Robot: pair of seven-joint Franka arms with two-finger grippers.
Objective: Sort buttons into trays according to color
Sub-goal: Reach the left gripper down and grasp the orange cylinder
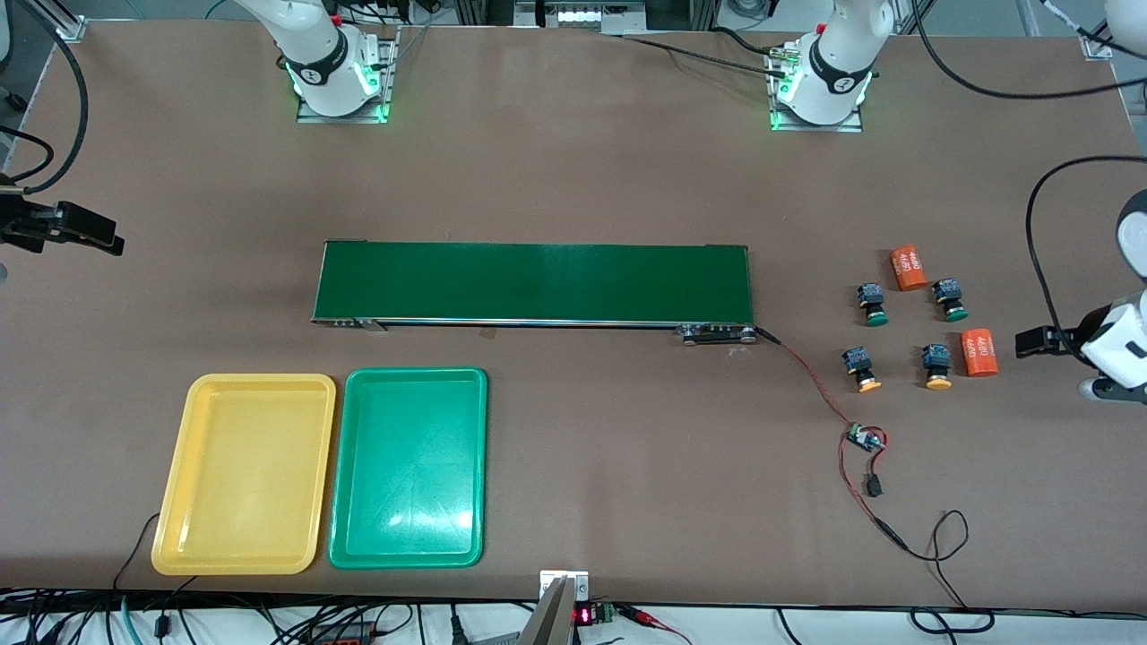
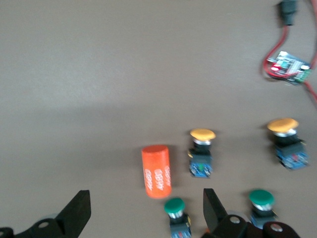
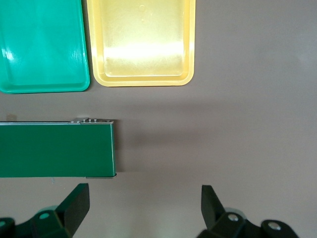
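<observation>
- Yellow plastic tray (image 1: 243,475) and green plastic tray (image 1: 409,468) lay empty beside each other near the desk's front edge.
- Right gripper (image 3: 143,208) waited, fingers spread, over bare desk off the dark-green conveyor belt (image 1: 534,282) end.
- Four small round-capped push-buttons (image 1: 905,340) sat toward the left arm's end; left gripper (image 2: 147,210), fingers spread, was moving beside them and should probably straddle one body squarely, avoiding the orange printed cylinder (image 2: 156,171).

4 buttons (image 1: 905,336) loose, yellow tray (image 1: 175,520), green tray (image 1: 345,528) empty

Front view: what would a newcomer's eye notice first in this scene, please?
The long dark-green conveyor belt lies mid-table. Nearer the front camera, toward the right arm's end, the yellow tray and green tray lie side by side, both empty. At the left arm's end sit two green-capped buttons, two orange-yellow-capped buttons and two orange cylinders.
</observation>
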